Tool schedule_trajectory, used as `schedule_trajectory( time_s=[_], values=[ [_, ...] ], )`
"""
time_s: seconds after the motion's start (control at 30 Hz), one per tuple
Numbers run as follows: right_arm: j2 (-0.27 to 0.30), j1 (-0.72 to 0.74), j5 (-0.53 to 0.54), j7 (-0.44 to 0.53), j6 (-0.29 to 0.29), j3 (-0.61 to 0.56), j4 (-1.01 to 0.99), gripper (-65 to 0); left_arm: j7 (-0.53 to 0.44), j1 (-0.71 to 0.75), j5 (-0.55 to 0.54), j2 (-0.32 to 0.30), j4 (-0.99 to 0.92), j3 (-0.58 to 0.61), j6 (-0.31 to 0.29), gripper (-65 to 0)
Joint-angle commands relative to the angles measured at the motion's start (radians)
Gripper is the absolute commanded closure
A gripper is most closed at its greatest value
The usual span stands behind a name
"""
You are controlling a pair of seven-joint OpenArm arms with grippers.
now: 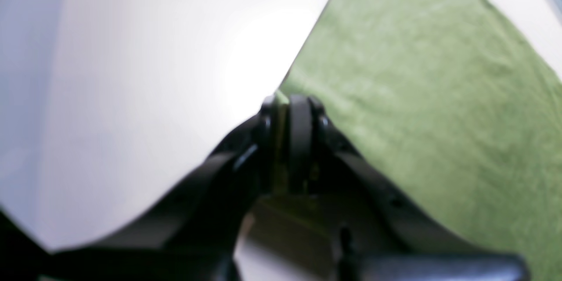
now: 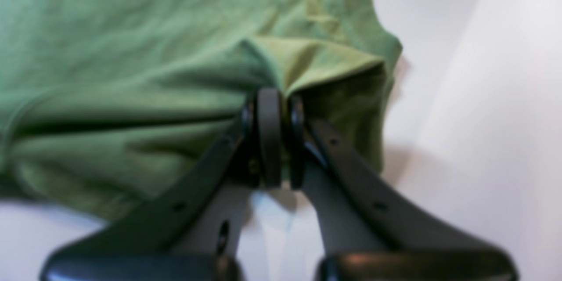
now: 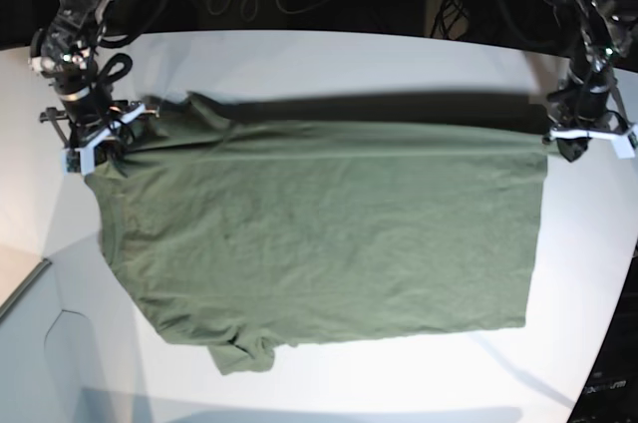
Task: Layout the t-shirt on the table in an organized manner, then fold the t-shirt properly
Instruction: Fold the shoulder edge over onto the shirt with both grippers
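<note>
My left gripper (image 1: 290, 103) is pinched shut on one corner of the shirt (image 3: 329, 233); my right gripper (image 2: 281, 96) is clamped on a bunched fold at the opposite corner. The shirt stretches taut between them and drapes away from both onto the table (image 3: 329, 64). The left pinch looks thin, so more tension could pull that corner free and let the edge collapse.
</note>
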Motion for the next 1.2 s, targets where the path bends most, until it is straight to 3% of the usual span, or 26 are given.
schedule_trajectory(
  time_s=[0.0,0.2,0.5,0.57,0.63,0.8,0.9,1.17],
  values=[
    [0.015,0.027,0.014,0.026,0.004,0.001,0.0,0.0,-0.03,-0.017,-0.001,-0.013,-0.003,-0.007,0.006,-4.9],
    [0.044,0.086,0.014,0.026,0.002,0.001,-0.08,0.0,-0.03,-0.085,-0.001,-0.016,-0.054,-0.007,0.006,-4.9],
    [0.044,0.105,0.014,0.027,0.002,-0.017,-0.098,0.0,-0.03,-0.125,-0.001,-0.016,-0.117,-0.007,0.006,-5.3],
    [0.065,0.099,0.014,0.026,0.002,-0.049,-0.098,0.0,-0.03,-0.131,-0.001,-0.018,-0.131,-0.007,0.007,-7.7],
    [0.082,0.087,0.014,0.024,0.002,-0.088,-0.104,-5.4,-0.028,-0.136,-0.001,-0.026,-0.138,-0.007,0.007,-13.9],
    [0.095,0.078,0.014,0.024,0.002,-0.121,-0.098,-26.7,-0.028,-0.137,-0.001,-0.038,-0.132,-0.007,0.007,-35.6],
    [0.09,0.076,0.014,0.024,0.002,-0.091,-0.077,-34.5,-0.028,-0.128,-0.009,-0.04,-0.118,-0.015,0.007,-36.8],
    [0.067,0.029,0.016,0.026,0.002,-0.003,0.005,-35.1,-0.03,-0.021,-0.011,-0.027,-0.071,-0.009,0.007,-36.7]
  ],
)
